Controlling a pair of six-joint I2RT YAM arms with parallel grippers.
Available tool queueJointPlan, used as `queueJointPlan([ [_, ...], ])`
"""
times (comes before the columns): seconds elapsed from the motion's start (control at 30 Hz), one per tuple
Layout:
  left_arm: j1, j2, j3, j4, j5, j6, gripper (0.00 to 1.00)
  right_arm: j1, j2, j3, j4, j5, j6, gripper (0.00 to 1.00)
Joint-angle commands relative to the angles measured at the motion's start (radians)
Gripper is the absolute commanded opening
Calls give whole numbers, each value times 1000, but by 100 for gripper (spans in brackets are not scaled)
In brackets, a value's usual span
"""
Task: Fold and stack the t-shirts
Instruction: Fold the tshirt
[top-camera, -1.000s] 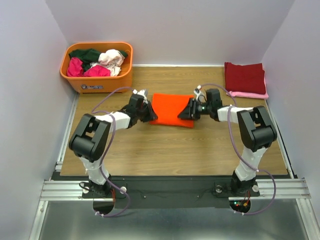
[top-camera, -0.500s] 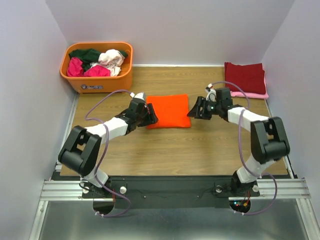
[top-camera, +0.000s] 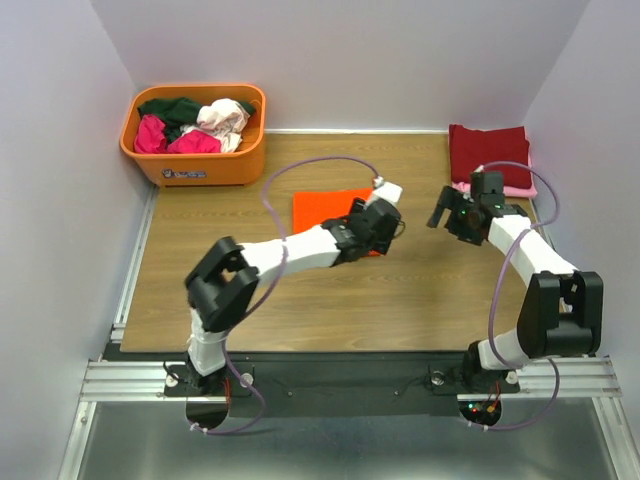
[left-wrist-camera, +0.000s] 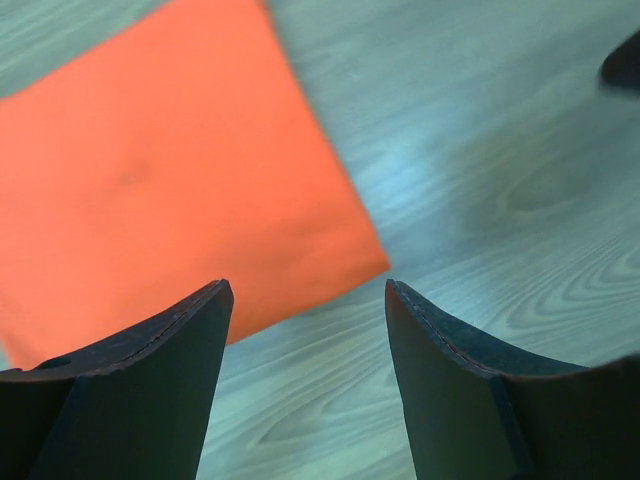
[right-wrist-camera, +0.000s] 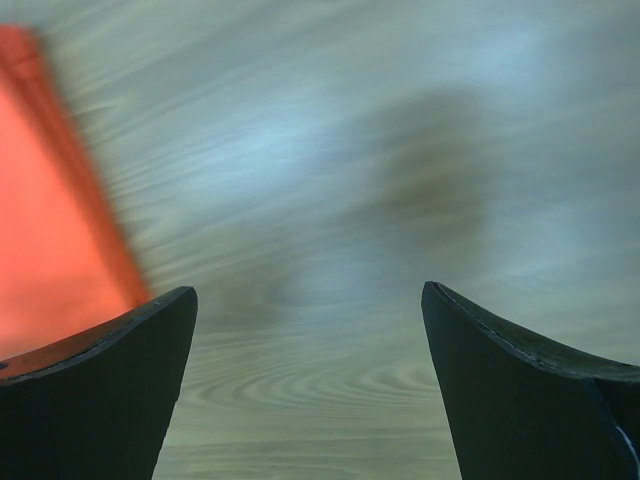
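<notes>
A folded bright orange t-shirt lies flat on the wooden table. My left gripper hovers open over the shirt's near right corner, with bare wood between its fingers. My right gripper is open to the right of the shirt and apart from it. Only the shirt's edge shows at the left of the right wrist view. A folded dark red t-shirt rests on a pink one at the back right.
An orange plastic tub stands at the back left, holding crumpled dark green, magenta and whitish-pink shirts. Purple-grey walls close in the table on three sides. The left arm's forearm stretches across the shirt's front edge.
Both grippers opened and let go of the orange shirt's side edges. The left gripper swung across to the shirt's right corner. The right gripper drew back to the right.
</notes>
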Motion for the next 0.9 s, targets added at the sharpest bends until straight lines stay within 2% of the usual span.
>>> queueJointPlan([
  [0.0, -58, 113, 125, -80, -100, 140, 73, -101, -24, -32, -77, 56, 30, 100],
  [0.07, -75, 155, 161, -81, -83, 165, 72, -146, -24, -44, -73, 24, 38, 100],
  [0.3, -89, 310, 285, -91, -84, 216, 68, -155, -24, -49, -67, 28, 41, 100],
  [0.43, -89, 397, 348, -117, -80, 234, 61, -155, -27, -52, -63, 16, 39, 100],
  [0.73, -93, 434, 304, -163, -95, 222, 58, -155, -19, -49, -44, -46, 47, 100],
  [0.83, -92, 436, 296, -184, -109, 213, 52, -155, -17, -49, -37, -75, 50, 100],
  [0.87, -92, 434, 291, -190, -109, 205, 46, -155, -17, -49, -35, -81, 50, 100],
])
